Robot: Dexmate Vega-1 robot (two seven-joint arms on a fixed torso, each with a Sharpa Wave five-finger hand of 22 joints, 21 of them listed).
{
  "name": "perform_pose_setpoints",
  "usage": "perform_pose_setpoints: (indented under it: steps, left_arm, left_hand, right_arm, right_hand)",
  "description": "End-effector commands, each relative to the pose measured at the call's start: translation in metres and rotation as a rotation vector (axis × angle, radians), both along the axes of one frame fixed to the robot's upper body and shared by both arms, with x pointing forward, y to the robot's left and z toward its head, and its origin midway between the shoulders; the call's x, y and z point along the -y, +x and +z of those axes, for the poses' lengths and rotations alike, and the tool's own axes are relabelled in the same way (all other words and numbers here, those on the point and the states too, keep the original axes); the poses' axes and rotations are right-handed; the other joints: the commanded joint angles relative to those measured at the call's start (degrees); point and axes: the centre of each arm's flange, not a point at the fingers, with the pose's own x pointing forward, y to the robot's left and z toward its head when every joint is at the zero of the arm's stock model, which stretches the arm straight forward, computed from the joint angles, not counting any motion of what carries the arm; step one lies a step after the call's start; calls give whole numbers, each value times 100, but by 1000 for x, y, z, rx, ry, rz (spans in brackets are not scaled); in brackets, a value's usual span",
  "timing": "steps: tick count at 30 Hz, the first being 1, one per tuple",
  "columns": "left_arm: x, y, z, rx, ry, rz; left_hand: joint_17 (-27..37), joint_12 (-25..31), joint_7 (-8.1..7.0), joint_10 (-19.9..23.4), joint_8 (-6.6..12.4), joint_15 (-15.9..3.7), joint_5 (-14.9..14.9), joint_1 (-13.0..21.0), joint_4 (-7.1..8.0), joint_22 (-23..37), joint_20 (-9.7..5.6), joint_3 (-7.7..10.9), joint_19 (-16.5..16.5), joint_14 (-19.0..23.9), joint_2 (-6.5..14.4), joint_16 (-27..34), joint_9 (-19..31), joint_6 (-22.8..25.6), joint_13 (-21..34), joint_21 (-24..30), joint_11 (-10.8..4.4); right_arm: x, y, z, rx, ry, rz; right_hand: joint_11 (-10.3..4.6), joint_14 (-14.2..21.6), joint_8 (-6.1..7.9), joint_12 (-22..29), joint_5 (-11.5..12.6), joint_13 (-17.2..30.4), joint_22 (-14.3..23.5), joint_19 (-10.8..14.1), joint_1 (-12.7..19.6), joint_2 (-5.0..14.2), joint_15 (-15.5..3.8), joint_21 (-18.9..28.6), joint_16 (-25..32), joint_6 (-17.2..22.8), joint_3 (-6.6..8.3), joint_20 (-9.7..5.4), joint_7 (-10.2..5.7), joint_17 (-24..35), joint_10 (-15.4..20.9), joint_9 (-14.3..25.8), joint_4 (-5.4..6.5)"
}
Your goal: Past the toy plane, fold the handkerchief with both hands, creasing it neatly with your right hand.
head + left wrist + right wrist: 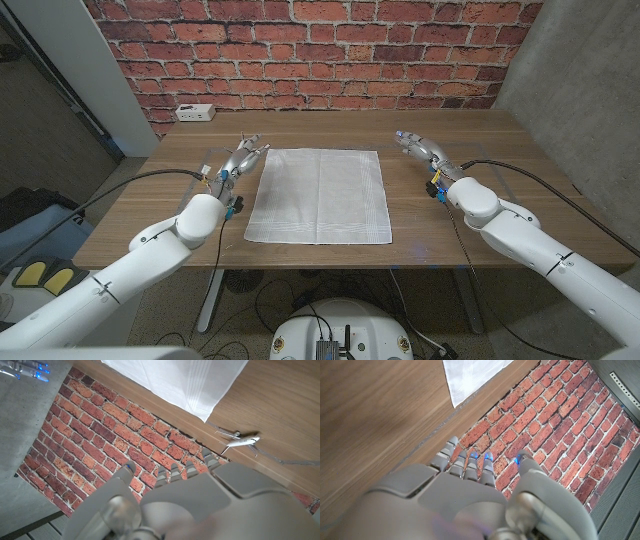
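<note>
A white handkerchief [318, 195] lies spread flat in the middle of the wooden table [470, 125]. My left hand [243, 158] hovers at the cloth's far left corner, fingers apart and holding nothing. My right hand [420, 148] is a little to the right of the far right corner, also with fingers apart and nothing in it. The left wrist view has the handkerchief [185, 380] beyond my left hand [200, 495], with a small white toy plane [240, 440] on the table beside the cloth's corner. In the right wrist view a corner of the handkerchief [470, 372] lies past my right hand [470, 490].
A white power strip [193, 112] sits at the table's far left edge against the brick wall [320, 50]. Bare wood runs on both sides of the cloth and along the front edge.
</note>
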Motion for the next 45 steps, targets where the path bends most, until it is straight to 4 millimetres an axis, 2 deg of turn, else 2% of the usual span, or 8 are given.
perform_pose_setpoints:
  steps: [1, 16, 19, 20, 25, 28, 33, 45]
  left_arm:
    - [4, -27, -4, 18, 100, 65]
    - [7, -48, -15, 21, 185, 133]
    - [7, -52, -16, 35, 195, 140]
    - [7, -53, -16, 37, 201, 144]
    - [6, -57, -18, 46, 222, 161]
    - [5, -61, -19, 54, 234, 172]
    - [5, -68, -21, 57, 268, 206]
    - [6, -85, -28, 61, 357, 260]
  left_hand:
    - [15, 1, -19, 39, -10, -17, -13, 77, -45, 10, 5, -2, -68, -67, -10, -27, 31, 51, 12, -10, -13]
    - [13, 2, -5, 95, 16, -25, -33, 139, -135, 12, -3, 42, -56, -64, 18, -21, 35, 210, 15, -43, -27]
    - [7, 10, 93, 196, 1, -120, -62, 266, -295, 13, -576, 126, 75, 68, 70, 13, 39, 331, 16, -49, 13]
    - [3, 39, 213, 325, 10, -218, -75, 322, -376, 12, -753, 159, 159, 241, 81, 50, 41, 436, 17, -48, 18]
    - [-1, 65, 482, 515, 25, -274, -91, 416, -507, 7, -1074, 212, 342, 411, 107, 47, 42, 640, 18, -34, 8]
    - [-4, 70, 564, 615, 39, -304, -92, 506, -620, -6, -1283, 249, 451, 462, 108, 30, 39, 791, 18, -36, -27]
    - [-6, 74, 495, 700, 41, -391, -79, 613, -751, -20, -1379, 280, 543, 517, 83, 25, 38, 891, 17, -45, -77]
    - [-8, 73, 451, 812, 49, -455, -59, 807, -975, -36, -1379, 327, 653, 601, 38, 19, 38, 1044, 17, -77, -131]
  right_arm:
    - [-9, -22, -4, 12, -74, -35]
    - [-23, -42, -12, 9, -163, -102]
    - [-26, -46, -13, 13, -175, -106]
    - [-26, -47, -14, 14, -182, -106]
    - [-31, -54, -17, 14, -217, -121]
    - [-33, -58, -19, 14, -237, -132]
    - [-36, -66, -22, 15, -280, -159]
    - [-44, -86, -33, 14, -353, -204]
  right_hand:
    - [-5, 34, 25, 15, 17, 25, 15, -20, 62, -17, 3, -9, 27, 48, 17, 7, -18, 16, 63, 27, -28]
    - [-11, 62, 29, 23, 26, 28, 15, 1, 109, 35, -37, -2, 36, 93, 54, -34, -41, 24, 106, 29, -32]
    - [-2, 103, 32, 38, 28, 30, 15, 58, 130, 52, -41, 19, 52, 123, 71, -141, -29, 30, 159, 30, -28]
    - [31, 133, 37, 53, 27, 32, 15, 107, 142, 56, -47, 35, 64, 153, 79, -206, 6, 35, 212, 32, -24]
    - [108, 228, 56, 94, 29, 34, 14, 181, 177, 59, -88, 54, 95, 250, 100, -307, 139, 44, 368, 33, -20]
    - [100, 259, 56, 93, 33, 36, 12, 257, 217, 49, -158, 74, 98, 288, 117, -418, 185, 42, 399, 34, -38]
    - [74, 256, 58, 84, 40, 36, 8, 286, 272, 19, -208, 75, 81, 325, 134, -456, 207, 30, 408, 34, -83]
    - [33, 272, 62, 71, 53, 36, 5, 270, 371, -4, -221, 55, 63, 379, 170, -457, 189, 13, 415, 35, -156]
